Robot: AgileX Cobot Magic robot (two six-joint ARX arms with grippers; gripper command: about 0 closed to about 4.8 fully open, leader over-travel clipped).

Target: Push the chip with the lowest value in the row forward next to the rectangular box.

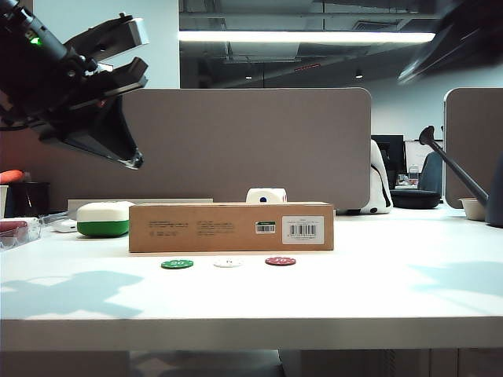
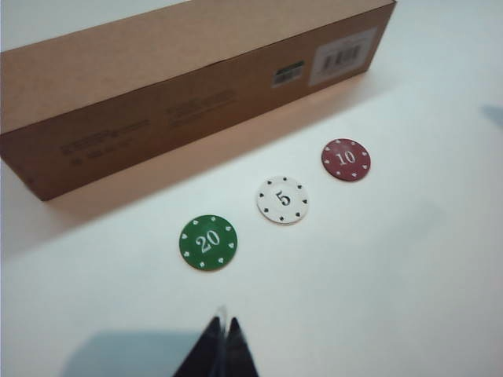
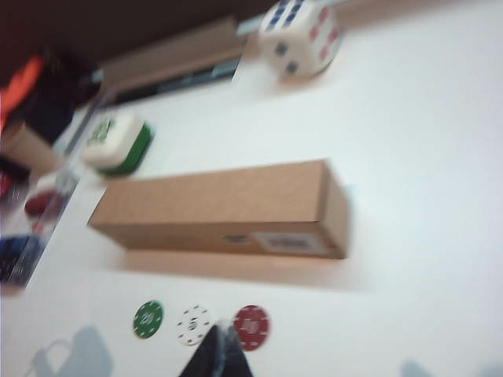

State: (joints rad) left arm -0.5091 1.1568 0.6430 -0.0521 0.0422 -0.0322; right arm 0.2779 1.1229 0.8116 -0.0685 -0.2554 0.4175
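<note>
Exterior view: both grippers raised above a table with three chips and a box.

Left gripper, upper left, looks clenched; right gripper shows clenched tips in its wrist view. White chip marked 5 lies mid-row, between green chip and dark red chip, near the brown box but apart from it.

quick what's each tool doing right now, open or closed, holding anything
Left tool: closed, empty, raised above the table.
Right tool: closed, empty, raised well to the right of the white chip.
</note>
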